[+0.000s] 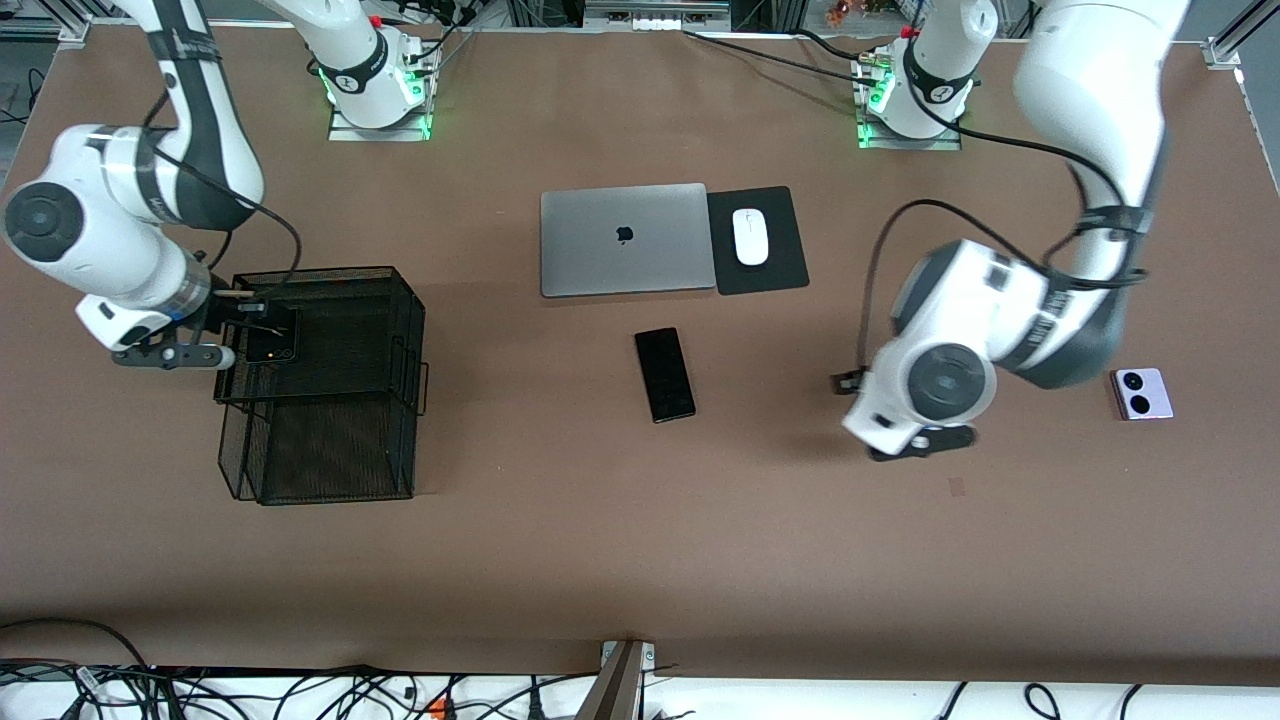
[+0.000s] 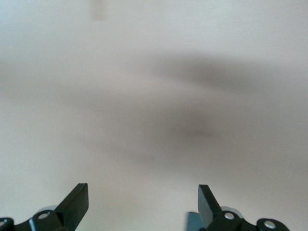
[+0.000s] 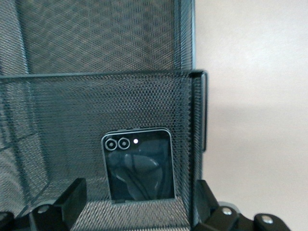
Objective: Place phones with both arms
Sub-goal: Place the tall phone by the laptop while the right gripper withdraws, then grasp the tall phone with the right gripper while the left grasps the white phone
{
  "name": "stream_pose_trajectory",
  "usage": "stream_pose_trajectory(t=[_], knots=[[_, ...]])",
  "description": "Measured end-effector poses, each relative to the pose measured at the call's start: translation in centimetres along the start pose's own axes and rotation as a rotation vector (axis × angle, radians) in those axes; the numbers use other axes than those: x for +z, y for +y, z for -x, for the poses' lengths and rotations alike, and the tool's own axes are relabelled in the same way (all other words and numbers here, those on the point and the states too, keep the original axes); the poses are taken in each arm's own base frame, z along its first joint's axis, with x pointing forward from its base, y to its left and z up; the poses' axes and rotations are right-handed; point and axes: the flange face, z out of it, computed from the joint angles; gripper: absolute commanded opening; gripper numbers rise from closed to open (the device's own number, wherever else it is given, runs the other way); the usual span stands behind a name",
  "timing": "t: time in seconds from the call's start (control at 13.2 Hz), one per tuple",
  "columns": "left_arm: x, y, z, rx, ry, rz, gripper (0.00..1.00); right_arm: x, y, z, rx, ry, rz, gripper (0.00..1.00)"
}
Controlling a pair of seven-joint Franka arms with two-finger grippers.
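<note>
The small squarish black phone (image 1: 272,340) lies flat in the upper tier of a black mesh basket (image 1: 405,330). It also shows in the right wrist view (image 3: 138,166), inside the mesh wall (image 3: 96,96). My right gripper (image 1: 225,330) (image 3: 139,202) is open at the basket's edge, its fingers wide on either side of that phone and not touching it. The long slim black phone (image 1: 665,374) lies on the table nearer the front camera than the laptop. The lilac-white phone (image 1: 1141,393) lies toward the left arm's end. My left gripper (image 1: 890,425) (image 2: 143,202) is open and empty over bare table between these two phones.
A closed grey laptop (image 1: 625,238) lies mid-table, with a white mouse (image 1: 750,236) on a black pad (image 1: 780,272) beside it. The basket's lower tier (image 1: 330,450) sticks out toward the front camera. Cables lie along the table's front edge.
</note>
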Motion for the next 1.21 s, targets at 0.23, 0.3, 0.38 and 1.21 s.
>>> stream_pose_trajectory(t=[0.23,0.3,0.38,1.21], knots=[[3.6,-10.1,-4.2,-0.048,-0.084,0.003,1.00,-6.5,-0.3,-1.1,-0.017,-0.011,-0.001,1.00],[4.9,-14.1,-5.6,-0.050,-0.101,0.005,1.00,-8.3,-1.2,-1.2,-0.032,-0.011,-0.004,1.00],[6.1,-18.0,-6.8,-0.053,-0.099,-0.002,1.00,-9.8,-2.7,-1.3,-0.055,-0.005,-0.008,1.00],[19.4,-40.9,-11.5,0.247,0.261,0.126,1.00,-12.7,-34.5,4.1,0.128,0.025,-0.079,1.00]])
